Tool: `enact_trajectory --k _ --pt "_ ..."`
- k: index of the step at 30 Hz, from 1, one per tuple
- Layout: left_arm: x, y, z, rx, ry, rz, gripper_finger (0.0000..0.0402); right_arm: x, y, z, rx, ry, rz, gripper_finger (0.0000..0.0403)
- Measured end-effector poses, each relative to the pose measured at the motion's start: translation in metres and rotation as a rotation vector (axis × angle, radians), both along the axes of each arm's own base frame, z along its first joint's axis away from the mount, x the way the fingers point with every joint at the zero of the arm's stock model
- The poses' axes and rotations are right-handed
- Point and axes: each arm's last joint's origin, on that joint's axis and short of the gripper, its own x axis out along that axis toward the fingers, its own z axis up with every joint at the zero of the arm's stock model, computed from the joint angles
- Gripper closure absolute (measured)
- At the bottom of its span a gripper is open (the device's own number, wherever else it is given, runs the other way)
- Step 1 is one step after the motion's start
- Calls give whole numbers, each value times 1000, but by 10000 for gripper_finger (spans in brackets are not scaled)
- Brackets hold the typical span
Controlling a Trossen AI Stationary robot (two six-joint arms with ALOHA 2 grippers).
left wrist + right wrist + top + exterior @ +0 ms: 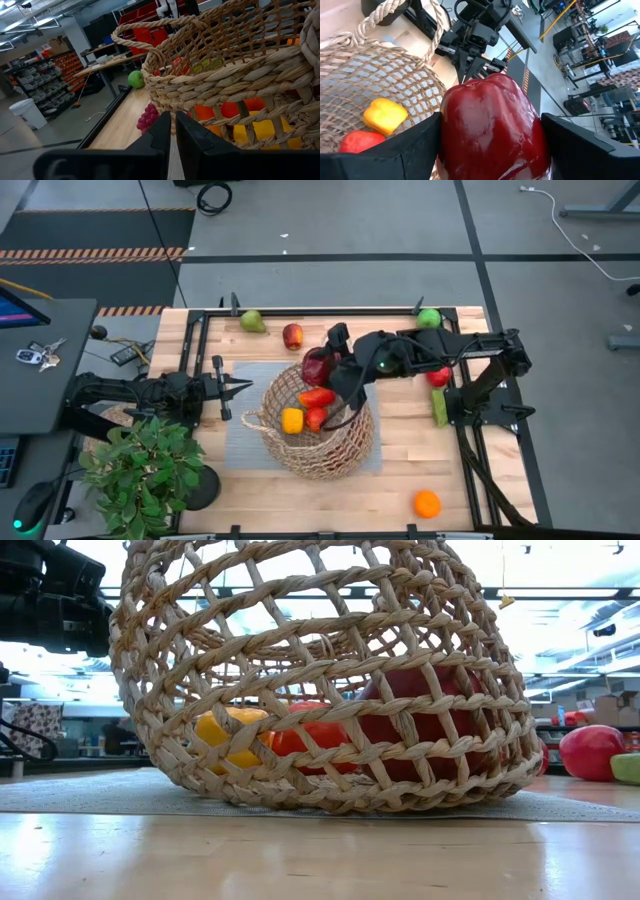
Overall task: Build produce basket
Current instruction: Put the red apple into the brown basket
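Observation:
The tan wicker basket (322, 432) rests on a grey mat (240, 442) at mid-table. A yellow pepper (291, 420) and two red pieces (317, 397) lie inside it. My right gripper (326, 358) reaches in from the right, shut on a dark red pepper (315, 368) above the basket's far rim. My left gripper (243, 387) is shut and level, just left of the basket, its fingertips (172, 131) close to the wicker wall (235, 80) without visibly touching it. Purple grapes (149, 118) lie beyond the basket. My right gripper pinches the dark red pepper by two opposite sides (449, 135) between its two fingers (405, 152). The fingers slant down from the table's right side. The pepper is lifted clear, above the basket's far rim.
A green pear (252, 321), a red apple (292, 336) and a green apple (428, 318) lie along the far edge. A red piece (438, 377) and a green piece (440, 408) lie by the right arm, an orange (427, 504) near front right. A potted plant (145, 470) stands front left.

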Motion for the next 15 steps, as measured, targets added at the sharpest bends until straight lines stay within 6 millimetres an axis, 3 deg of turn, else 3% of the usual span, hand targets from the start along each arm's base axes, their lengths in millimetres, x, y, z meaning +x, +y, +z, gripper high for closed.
enact_trajectory --k 9,15 --pt "0 0 0 0 0 0 372 0 -2 0 13 1 5 66" --pt "0 0 0 0 1 0 372 1 -2 0 194 -34 -96 66"
